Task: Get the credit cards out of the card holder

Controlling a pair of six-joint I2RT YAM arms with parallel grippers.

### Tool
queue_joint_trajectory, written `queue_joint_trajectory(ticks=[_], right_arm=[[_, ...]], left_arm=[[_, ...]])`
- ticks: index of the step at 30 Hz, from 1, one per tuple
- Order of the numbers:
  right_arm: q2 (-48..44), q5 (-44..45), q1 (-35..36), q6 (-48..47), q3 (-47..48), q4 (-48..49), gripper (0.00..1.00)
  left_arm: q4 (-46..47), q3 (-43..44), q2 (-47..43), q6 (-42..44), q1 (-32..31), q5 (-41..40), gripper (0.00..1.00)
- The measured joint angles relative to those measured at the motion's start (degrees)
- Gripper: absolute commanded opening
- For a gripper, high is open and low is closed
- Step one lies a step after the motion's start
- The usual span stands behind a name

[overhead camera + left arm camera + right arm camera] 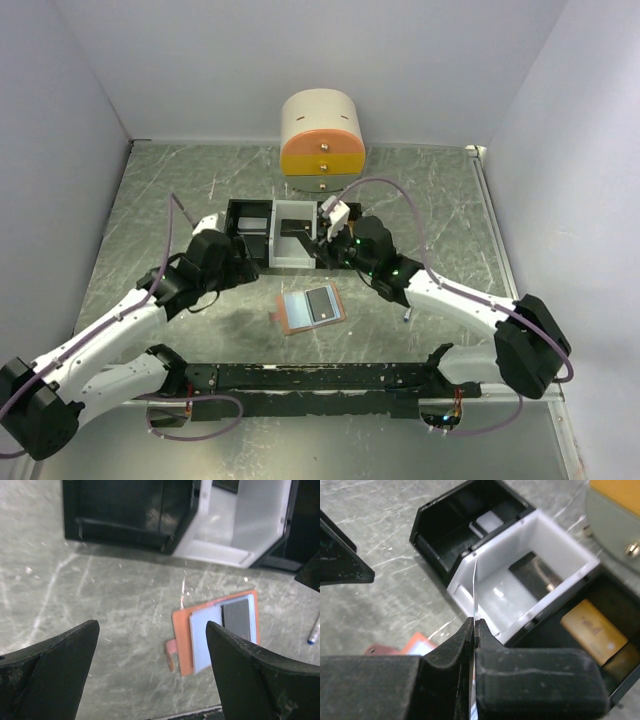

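The tan-brown card holder [296,318] lies open on the table, its light blue lining up, with a dark grey card [320,303] in it. Both also show in the left wrist view: the holder [181,640] and the card [236,617]. My right gripper [474,622] is shut on a thin card [475,587] seen edge-on, held over the near wall of the white tray [495,555]; its colour does not show. A black card [537,575] lies in the white tray. An orange-gold card [592,630] lies in a black compartment. My left gripper [152,670] is open and empty, above the table left of the holder.
A black compartment tray [248,230] and the white tray [277,250] stand mid-table. A cream, orange and green mini drawer unit [320,140] stands behind them. A slim blue-white pen [314,630] lies right of the holder.
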Motion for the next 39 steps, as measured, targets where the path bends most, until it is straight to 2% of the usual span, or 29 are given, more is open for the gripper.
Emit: queue_joint_trajectory(ticks=[8, 12, 15, 21, 29, 39], right_arm=[[13.9, -0.5, 0.0, -15.4, 17.7, -8.9, 0.00], [18.7, -1.8, 0.0, -21.5, 22.3, -12.4, 0.00], [22.0, -2.6, 0.0, -25.9, 25.7, -15.1, 0.00], [29.1, -1.5, 0.1, -34.9, 33.2, -20.3, 0.00], [34.5, 1.3, -0.2, -45.8, 34.8, -24.2, 0.00], [41.7, 3.7, -2.2, -54.2, 41.3, -24.4, 0.00]], left_arm=[[-3.3, 7.5, 5.6, 10.8, 15.3, 7.7, 1.00], [-4.1, 7.8, 7.0, 15.7, 23.6, 12.1, 1.00], [-4.6, 7.9, 6.9, 18.7, 26.7, 13.6, 1.00], [-4.5, 7.9, 5.5, 22.1, 27.6, 15.5, 1.00], [-4.0, 7.3, 1.4, 23.6, 27.6, 14.6, 0.99], [-3.9, 7.3, 2.5, 23.7, 27.6, 11.6, 0.96]])
